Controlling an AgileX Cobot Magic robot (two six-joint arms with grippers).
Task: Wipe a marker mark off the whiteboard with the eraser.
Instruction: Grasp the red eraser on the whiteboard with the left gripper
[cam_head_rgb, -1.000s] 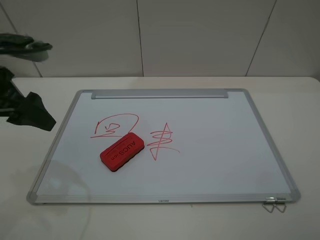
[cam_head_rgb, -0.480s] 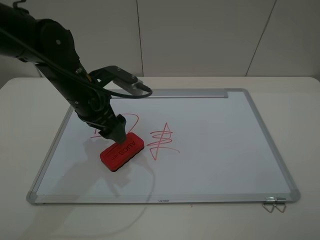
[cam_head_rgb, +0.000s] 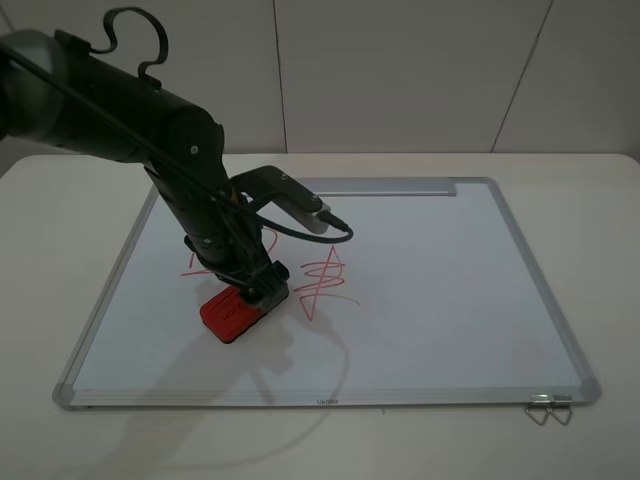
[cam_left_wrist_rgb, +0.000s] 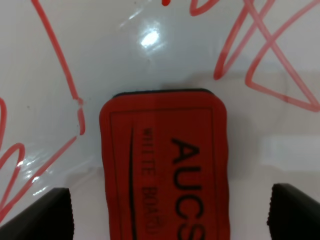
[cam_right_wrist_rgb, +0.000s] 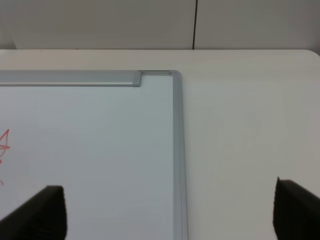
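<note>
Red eraser (cam_left_wrist_rgb: 165, 165) well inside whiteboard (cam_head_rgb: 440, 300) edges; left tool (cam_left_wrist_rgb: 165, 212) straddles, untouching.

Red AUCS eraser (cam_head_rgb: 228, 312) flat on silver-framed whiteboard (cam_head_rgb: 450, 280), felt down — looping red marker mark (cam_left_wrist_rgb: 59, 56) just beside, unwiped.

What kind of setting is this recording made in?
Likely a robot lab or test bench: a plain white table against a bare panelled wall, with only a whiteboard laid flat on it.
</note>
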